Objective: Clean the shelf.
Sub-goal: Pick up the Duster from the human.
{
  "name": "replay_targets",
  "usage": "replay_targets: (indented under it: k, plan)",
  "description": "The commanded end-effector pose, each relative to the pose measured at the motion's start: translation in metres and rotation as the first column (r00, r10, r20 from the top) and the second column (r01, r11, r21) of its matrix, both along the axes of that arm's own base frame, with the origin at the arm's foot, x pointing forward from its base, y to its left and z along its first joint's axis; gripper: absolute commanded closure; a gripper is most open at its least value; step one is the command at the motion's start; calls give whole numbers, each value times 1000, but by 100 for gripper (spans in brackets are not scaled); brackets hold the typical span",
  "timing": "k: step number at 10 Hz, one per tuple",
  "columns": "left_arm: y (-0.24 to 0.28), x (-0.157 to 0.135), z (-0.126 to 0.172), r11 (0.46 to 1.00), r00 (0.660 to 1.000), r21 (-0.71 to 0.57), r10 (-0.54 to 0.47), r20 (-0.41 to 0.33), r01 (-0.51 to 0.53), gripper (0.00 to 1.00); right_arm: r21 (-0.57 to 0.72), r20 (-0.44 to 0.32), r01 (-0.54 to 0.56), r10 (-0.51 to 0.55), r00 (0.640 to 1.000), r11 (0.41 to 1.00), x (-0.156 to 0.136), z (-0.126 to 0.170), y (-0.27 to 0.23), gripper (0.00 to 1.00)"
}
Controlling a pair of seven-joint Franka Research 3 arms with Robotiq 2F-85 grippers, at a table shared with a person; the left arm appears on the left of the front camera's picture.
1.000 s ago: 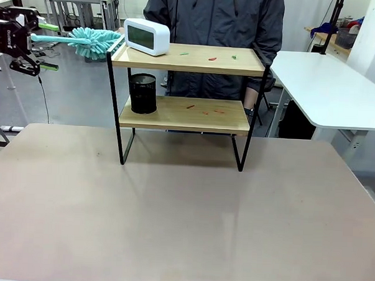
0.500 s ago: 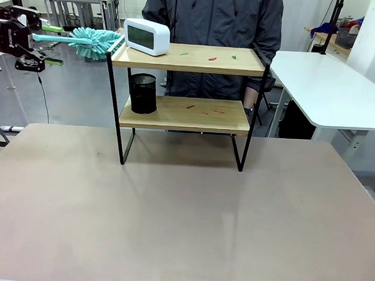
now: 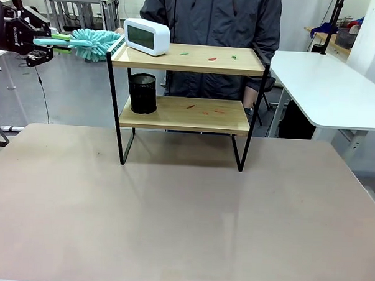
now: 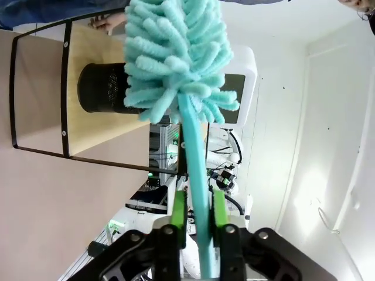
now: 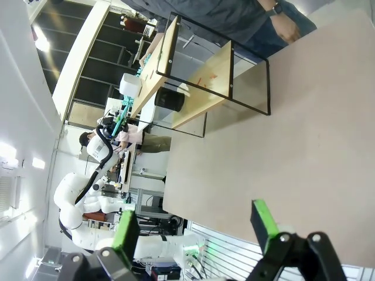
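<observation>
L gripper [image 4: 198, 200] pinches thin handle of fluffy teal duster [image 3: 92, 43]; R gripper [image 5: 196, 225] spread, empty. Two-tier wooden shelf w/ black frame [image 3: 188, 59] stands far on beige table [image 3: 171, 221], right of duster, whose long axis points along top board. L arm nearer. Boxy white clock [image 3: 146, 36] stands first, coloured crumbs [image 3: 211, 58] beyond.

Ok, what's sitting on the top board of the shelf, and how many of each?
White clock: 1
Green bits: 2
Red bits: 1
Total on the shelf top board: 4
</observation>
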State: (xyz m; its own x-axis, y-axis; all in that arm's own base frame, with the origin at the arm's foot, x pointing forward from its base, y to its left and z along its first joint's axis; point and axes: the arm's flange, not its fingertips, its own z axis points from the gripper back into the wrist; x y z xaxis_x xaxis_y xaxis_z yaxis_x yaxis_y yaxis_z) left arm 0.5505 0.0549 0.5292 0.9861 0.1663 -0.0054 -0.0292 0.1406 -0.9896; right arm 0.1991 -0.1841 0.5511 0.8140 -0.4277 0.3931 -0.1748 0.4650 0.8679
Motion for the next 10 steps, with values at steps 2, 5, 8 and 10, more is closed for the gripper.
replay_targets:
  k: [2, 5, 8, 10]
  plan:
    - [-6, -7, -4, 999, 999, -16, 30, 35, -29, 100, 2, 32, -4, 4, 999, 1000, 3, 4, 1, 0]
    - [2, -15, 1, 999, 998, -10, 34, 59, -34, 100, 2, 32, -4, 4, 999, 1000, 3, 4, 1, 0]
    - [47, -97, 37, 986, 977, 162, -63, 203, 30, 100, 2, 32, -4, 4, 999, 1000, 3, 4, 1, 0]
    - [92, -187, 51, 942, 948, 332, -154, 278, 56, 100, 2, 32, -4, 4, 999, 1000, 3, 4, 1, 0]
